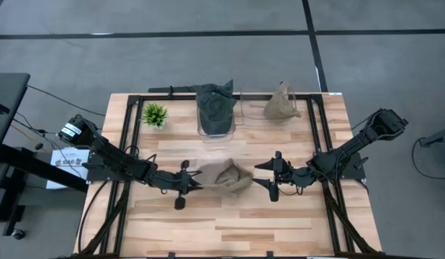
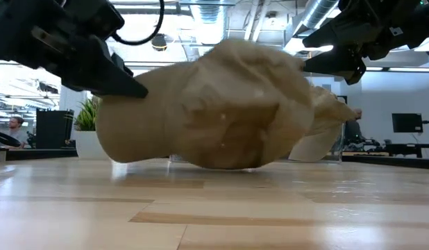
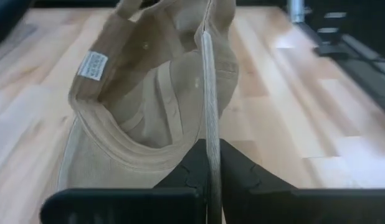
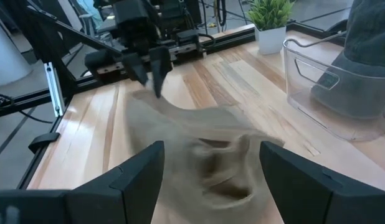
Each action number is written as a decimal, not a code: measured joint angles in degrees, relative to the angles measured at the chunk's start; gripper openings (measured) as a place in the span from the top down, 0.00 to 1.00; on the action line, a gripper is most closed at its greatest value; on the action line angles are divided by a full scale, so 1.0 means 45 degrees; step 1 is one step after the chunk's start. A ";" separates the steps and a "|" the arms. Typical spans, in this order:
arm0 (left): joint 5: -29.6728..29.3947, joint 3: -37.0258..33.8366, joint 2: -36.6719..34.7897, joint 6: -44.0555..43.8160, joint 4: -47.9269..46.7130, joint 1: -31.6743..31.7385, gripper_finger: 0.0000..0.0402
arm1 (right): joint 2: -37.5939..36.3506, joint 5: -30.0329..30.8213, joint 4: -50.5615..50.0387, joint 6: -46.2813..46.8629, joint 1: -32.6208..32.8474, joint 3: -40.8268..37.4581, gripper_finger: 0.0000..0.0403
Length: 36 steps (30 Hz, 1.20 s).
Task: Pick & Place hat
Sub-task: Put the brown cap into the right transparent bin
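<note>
A tan cap point(image 1: 230, 176) is at the table's middle, crumpled, its inside with a white label point(image 3: 93, 64) showing in the left wrist view. My left gripper point(image 1: 196, 180) is at the cap's left side and shut on it. My right gripper point(image 1: 271, 178) is open and empty, just right of the cap and level with it. In the right wrist view its fingers stand apart, with the cap point(image 4: 205, 149) ahead of them. The low view shows the cap point(image 2: 221, 111) between both grippers. My left gripper pinches the cap's brim edge point(image 3: 208, 134) between its two fingers, with the brim standing on edge. The fingers come level from the table's left. The crown point(image 2: 228, 139) hangs low beyond the fingers; whether it touches the table I cannot tell.
Two clear bins stand at the far edge: one point(image 1: 205, 129) holds a dark grey hat point(image 1: 215, 108), the other point(image 1: 255, 119) a second tan hat point(image 1: 281, 106). A small potted plant point(image 1: 155, 114) stands at the far left. A black frame rail point(image 1: 129, 122) runs along the table's sides.
</note>
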 joint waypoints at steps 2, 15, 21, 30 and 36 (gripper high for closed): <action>0.0415 -0.0003 0.0000 0.0209 0.0231 -0.0001 0.96 | 0.0000 0.0000 0.0000 0.0000 0.0000 0.0002 0.37; 0.0521 -0.0010 0.0000 0.0240 0.1089 -0.0001 0.95 | 0.0000 0.0697 0.0121 0.0005 -0.0004 0.0005 0.37; 0.0521 -0.0010 0.0000 0.0240 0.1132 -0.0001 0.96 | 0.0019 0.1546 0.0112 -0.0171 0.0016 0.0005 0.37; 0.0521 -0.0010 0.0000 0.0240 0.1177 -0.0001 0.95 | 0.1292 0.3011 0.0083 -0.0984 -0.0019 0.0412 0.46; 0.0521 -0.0010 0.0000 0.0240 0.1182 -0.0001 0.96 | 0.2804 0.2970 0.0085 -0.3376 0.0243 0.1770 0.57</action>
